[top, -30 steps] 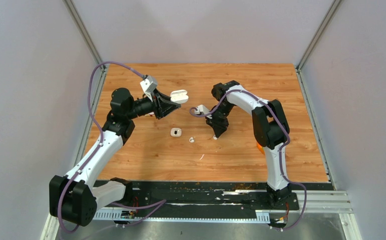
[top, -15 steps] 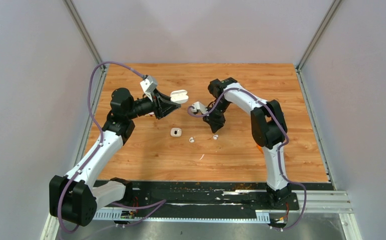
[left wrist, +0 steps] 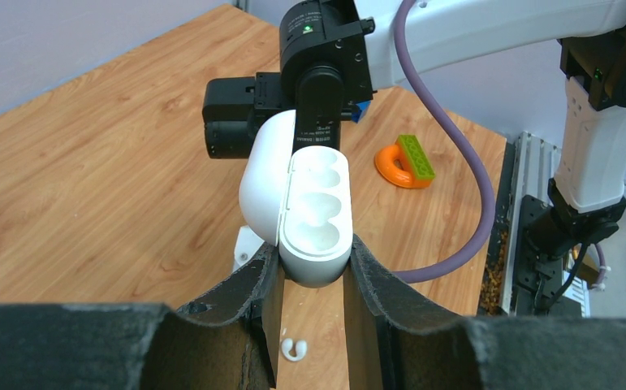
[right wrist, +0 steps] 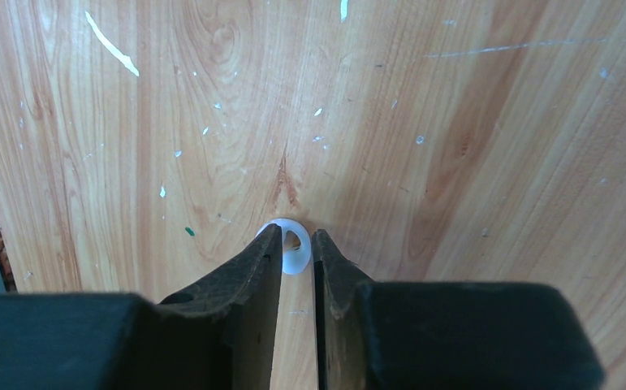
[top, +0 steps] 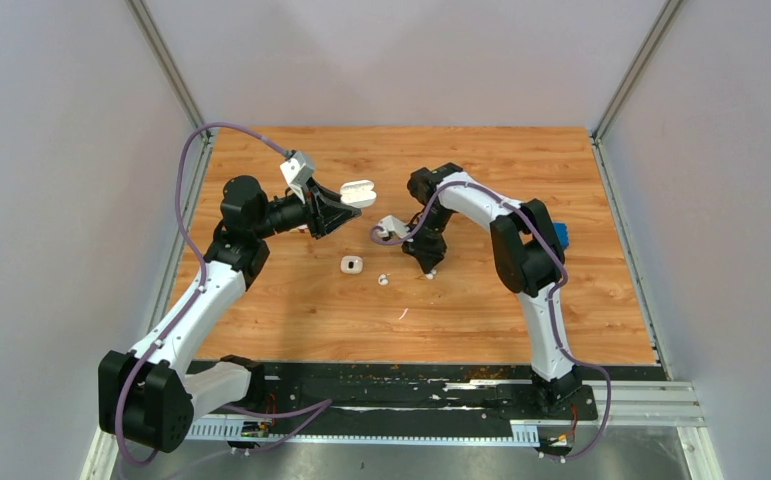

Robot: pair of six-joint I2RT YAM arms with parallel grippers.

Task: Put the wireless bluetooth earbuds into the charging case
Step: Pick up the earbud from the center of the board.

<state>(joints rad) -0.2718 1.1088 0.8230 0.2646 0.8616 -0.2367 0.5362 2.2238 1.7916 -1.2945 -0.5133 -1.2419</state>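
Overall: two arms reach over a wooden tabletop (top: 601, 300); the left one is raised and the right one is bent down to the surface.
Left arm: the left fingers (left wrist: 265, 276) are closed on the lower body of the charging case (left wrist: 316, 219), one finger on each side, and hold it well above the wood.
Charging case: white and open, with its lid (left wrist: 262, 183) swung back to one side. The moulded wells in the body face the left wrist camera and show bare white plastic.
Right arm: the right fingers (right wrist: 269, 264) point down at the tabletop near its middle, with only a narrow gap between them.
First earbud (right wrist: 295, 250): tiny, glossy and white, it lies on the wood in that gap at the fingertips, partly hidden behind one finger. Whether the fingers pinch it or merely flank it cannot be told.
Second earbud (top: 383, 280): lies free on the tabletop just left of the first, apart from both arms and below the raised case.
Small white square object (top: 351, 264): rests on the wood just left of the second earbud. Its kind cannot be made out.
White sliver (top: 402, 314): a thin scrap nearer the arm bases, apart from both earbuds.
Orange ring with a green block (left wrist: 407, 161): sits on the tabletop beyond the right arm, as the left wrist view shows.
Blue object (top: 559, 235): shows at the far side of the right arm's elbow, mostly hidden by it.
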